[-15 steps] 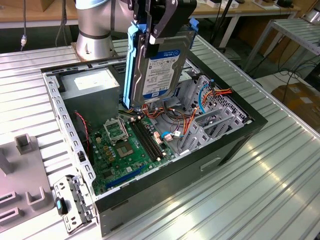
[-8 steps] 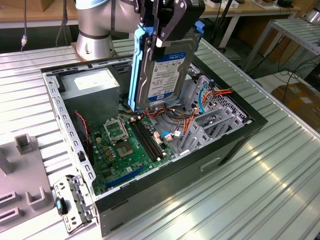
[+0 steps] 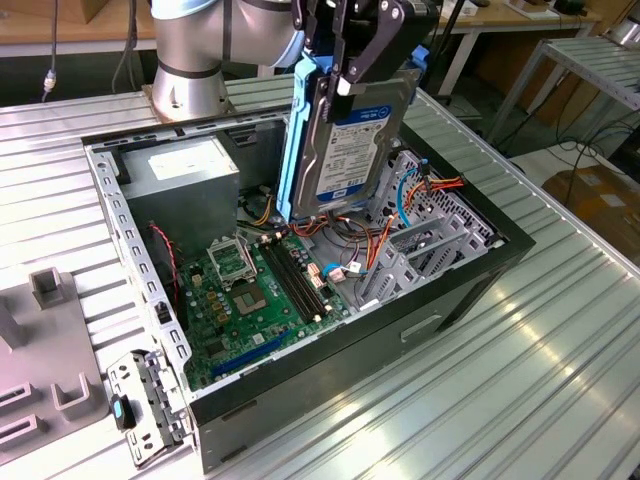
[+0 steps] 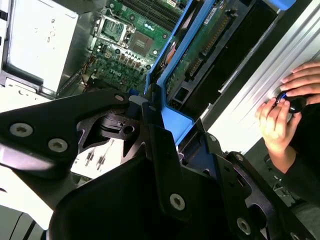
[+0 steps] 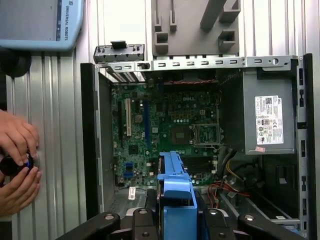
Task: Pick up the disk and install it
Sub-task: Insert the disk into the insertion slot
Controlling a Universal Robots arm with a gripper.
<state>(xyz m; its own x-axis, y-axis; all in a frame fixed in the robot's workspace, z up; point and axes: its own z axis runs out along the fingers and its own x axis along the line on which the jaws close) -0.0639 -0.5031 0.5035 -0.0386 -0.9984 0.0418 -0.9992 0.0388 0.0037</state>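
Pinching the dark grey, blue-railed metal disk [image 3: 350, 150] upright, black jaws hang over the open black computer case [image 3: 330, 385]. Install pending; seating likely needs alignment with the grey bay [image 3: 420, 255] at four o'clock.

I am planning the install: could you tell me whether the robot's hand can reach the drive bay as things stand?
Probably yes: the case is open and the robot's hand, shut on the disk, hangs over it near the drive bay, though cables crowd the bay.

Disk [image 3: 355, 150] top edge behind jaws
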